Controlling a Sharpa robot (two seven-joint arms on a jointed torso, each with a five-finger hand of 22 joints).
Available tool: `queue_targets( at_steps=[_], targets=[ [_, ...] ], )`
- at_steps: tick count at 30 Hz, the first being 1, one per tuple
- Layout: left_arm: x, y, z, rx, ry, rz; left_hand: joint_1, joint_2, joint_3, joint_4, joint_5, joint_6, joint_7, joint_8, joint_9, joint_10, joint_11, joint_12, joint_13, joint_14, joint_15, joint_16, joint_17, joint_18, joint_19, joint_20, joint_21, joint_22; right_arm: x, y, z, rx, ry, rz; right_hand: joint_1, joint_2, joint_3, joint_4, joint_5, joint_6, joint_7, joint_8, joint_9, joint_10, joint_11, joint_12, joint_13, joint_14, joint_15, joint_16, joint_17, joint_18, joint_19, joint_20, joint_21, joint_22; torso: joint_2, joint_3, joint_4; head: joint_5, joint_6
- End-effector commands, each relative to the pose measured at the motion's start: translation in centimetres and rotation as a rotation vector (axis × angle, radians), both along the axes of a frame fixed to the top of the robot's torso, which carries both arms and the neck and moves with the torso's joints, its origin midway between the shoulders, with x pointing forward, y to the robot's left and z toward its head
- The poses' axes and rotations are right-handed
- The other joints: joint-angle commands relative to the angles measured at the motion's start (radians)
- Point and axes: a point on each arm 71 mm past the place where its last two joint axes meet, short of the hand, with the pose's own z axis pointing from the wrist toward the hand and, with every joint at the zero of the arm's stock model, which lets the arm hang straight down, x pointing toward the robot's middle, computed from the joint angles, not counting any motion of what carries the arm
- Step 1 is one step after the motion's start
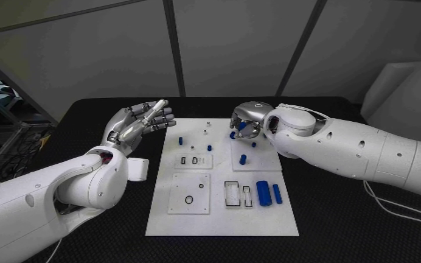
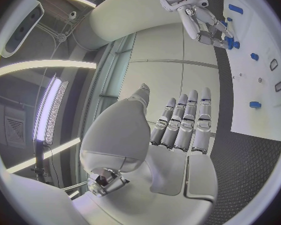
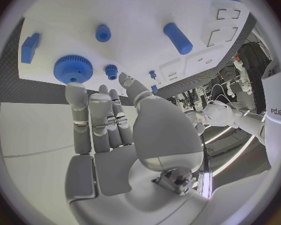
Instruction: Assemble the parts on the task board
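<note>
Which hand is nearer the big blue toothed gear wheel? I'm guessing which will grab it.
Right. The right hand hovers with its fingers just beside the blue toothed gear wheel; the left hand hangs off the white board.

Grey panelled wall (image 1: 236, 31) with dark seams, black table (image 1: 333, 214), ceiling light strips (image 2: 50, 110)

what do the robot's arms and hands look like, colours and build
Both arms are glossy white, rounded shells with bulbous joints and small dark holes along the casing. The left robot hand and the right robot hand are silver metal, with segmented fingers, dark gaps between the segments and pale fingertips. A thin white cable trails on the black table beneath the right arm. The left arm shows a red spot at its wrist joint.
</note>
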Motion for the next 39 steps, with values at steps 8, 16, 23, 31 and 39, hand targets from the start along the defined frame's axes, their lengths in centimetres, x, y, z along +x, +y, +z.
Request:
queue_targets(
  at_steps=[8,16,23,31,39],
  targets=[
    [-0.09,-0.35,0.19,0.001,-0.015,-0.026,0.009,-0.003,-0.002,-0.006,0.0,0.003,0.063,-0.006,-0.002,0.007,0.002,-0.006,-0.001,-0.003,0.006,-0.006,-0.002,-0.013,0.007,0.0,-0.005,-0.002,0.44,0.0,-0.04,-0.017,0.004,-0.008,0.004,-0.002,0.039,0.018,-0.005,0.003,-0.001,0.0,0.002,0.008,-0.001,0.002,0.0,0.038,0.005,0.083,0.085,-0.029,0.04,0.001,0.065,0.088,0.01,0.0035,0.002,0.0,0.0],
    [-0.03,-0.39,0.13,0.001,-0.012,-0.028,0.009,-0.002,-0.003,-0.007,0.0,0.001,0.063,-0.007,-0.003,0.006,0.002,-0.008,-0.002,-0.003,0.007,-0.007,-0.002,-0.013,0.006,0.0,-0.006,-0.003,0.59,0.2,-0.2,-0.008,0.024,-0.003,0.006,-0.004,0.072,0.031,-0.006,0.01,-0.001,0.0,0.002,0.022,-0.002,0.002,-0.001,0.041,0.005,0.137,0.142,-0.037,0.064,0.001,0.106,0.147,0.013,0.0046,0.0013,0.003,-0.004],
    [-0.04,-0.49,0.1,0.0,-0.008,-0.032,0.01,-0.001,-0.005,-0.008,0.0,-0.006,0.065,-0.011,-0.005,0.005,0.003,-0.012,-0.002,-0.004,0.007,-0.01,-0.003,-0.014,0.006,0.001,-0.008,-0.005,0.57,0.58,-0.34,-0.002,0.047,0.006,0.007,-0.012,0.107,0.043,-0.007,0.022,0.002,0.002,0.003,0.036,-0.002,0.001,-0.002,0.046,0.005,0.195,0.205,-0.048,0.093,0.002,0.151,0.213,0.017,0.0062,0.0012,0.005,-0.006],
    [0.02,-0.44,0.07,0.001,-0.009,-0.029,0.01,0.0,-0.006,-0.009,0.0,-0.012,0.066,-0.014,-0.006,0.004,0.004,-0.014,-0.002,-0.004,0.008,-0.012,-0.003,-0.014,0.007,0.001,-0.009,-0.006,0.72,0.75,-0.57,-0.011,0.068,0.008,0.01,-0.019,0.132,0.052,-0.007,0.025,0.002,0.001,0.002,0.044,-0.003,-0.001,-0.003,0.047,0.005,0.227,0.239,-0.053,0.106,0.002,0.175,0.246,0.018,0.0055,0.002,0.006,-0.008],
    [0.09,-0.34,0.03,0.003,-0.009,-0.026,0.011,0.0,-0.006,-0.009,0.0,-0.014,0.066,-0.015,-0.007,0.003,0.004,-0.015,-0.002,-0.004,0.008,-0.013,-0.003,-0.014,0.007,0.001,-0.01,-0.007,0.82,0.77,-0.69,-0.017,0.076,0.008,0.013,-0.023,0.149,0.058,-0.009,0.028,0.003,0.001,0.002,0.051,-0.004,-0.001,-0.003,0.047,0.005,0.243,0.255,-0.055,0.111,0.003,0.187,0.262,0.021,0.0067,-0.0011,0.008,-0.011]
  ],
)
